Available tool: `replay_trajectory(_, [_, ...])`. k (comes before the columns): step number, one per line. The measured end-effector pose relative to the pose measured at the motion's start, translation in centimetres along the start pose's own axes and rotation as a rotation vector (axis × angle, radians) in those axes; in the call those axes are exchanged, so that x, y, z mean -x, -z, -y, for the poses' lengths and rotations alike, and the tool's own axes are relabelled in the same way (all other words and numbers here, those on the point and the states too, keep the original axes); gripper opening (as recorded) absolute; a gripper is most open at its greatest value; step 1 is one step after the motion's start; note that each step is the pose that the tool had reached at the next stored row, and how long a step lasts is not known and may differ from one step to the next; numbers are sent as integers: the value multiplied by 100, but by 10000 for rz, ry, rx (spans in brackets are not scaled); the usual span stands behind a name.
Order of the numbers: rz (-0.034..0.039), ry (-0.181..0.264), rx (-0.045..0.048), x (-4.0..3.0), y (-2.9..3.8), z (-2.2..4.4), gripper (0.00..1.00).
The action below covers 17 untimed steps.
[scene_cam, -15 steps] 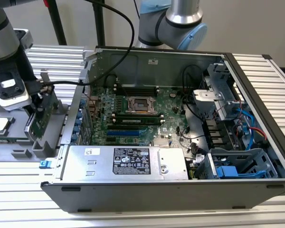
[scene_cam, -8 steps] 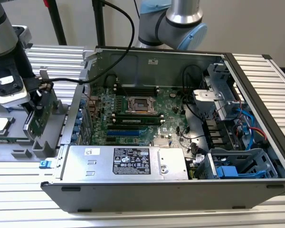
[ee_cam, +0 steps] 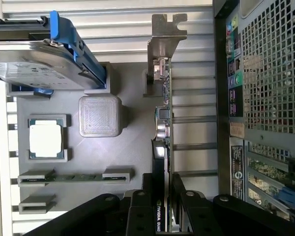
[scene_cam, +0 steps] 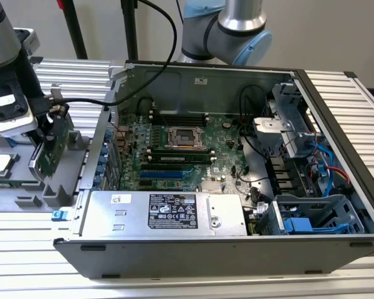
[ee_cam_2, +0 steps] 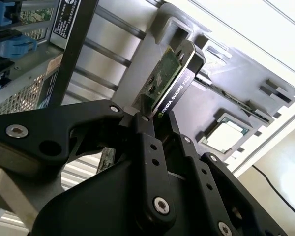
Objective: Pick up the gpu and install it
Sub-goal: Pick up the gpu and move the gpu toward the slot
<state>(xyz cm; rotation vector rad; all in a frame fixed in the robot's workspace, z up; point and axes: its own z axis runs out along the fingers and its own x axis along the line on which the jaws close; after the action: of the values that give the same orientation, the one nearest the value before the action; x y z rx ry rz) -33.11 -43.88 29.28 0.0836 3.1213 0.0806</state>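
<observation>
The gpu (scene_cam: pixel 52 144) stands on edge over the grey holder tray (scene_cam: pixel 20 194), at the exterior view's left, outside the open computer case (scene_cam: pixel 193 250). Its green board faces the case. My gripper (scene_cam: pixel 48 123) comes down on it from above and is shut on its upper edge. In the first wrist view the gpu (ee_cam: pixel 162 129) shows edge-on, silver bracket (ee_cam: pixel 166 30) at the far end, with the black fingers (ee_cam: pixel 179 196) pressed on both faces. In the second wrist view the gripper (ee_cam_2: pixel 150 117) clamps the gpu (ee_cam_2: pixel 171 81) at its black cooler side.
The green motherboard (scene_cam: pixel 227 132) lies inside the case, with a silver power supply (scene_cam: pixel 168 212) along the near wall. A hard drive with blue rails (ee_cam: pixel 39 64), a processor chip (ee_cam: pixel 46 139) and a memory stick (ee_cam: pixel 76 177) sit in the tray. Another arm (scene_cam: pixel 237 25) stands behind the case.
</observation>
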Motion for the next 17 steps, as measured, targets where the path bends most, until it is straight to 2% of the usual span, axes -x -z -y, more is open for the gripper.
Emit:
replay_trajectory(7, [-4,0,1,1,59,-3,0])
replay_trajectory(11, [-11,-2,148,1,79,-4,0])
replay_trajectory(17, [-14,-3,175,3,126,-6,0])
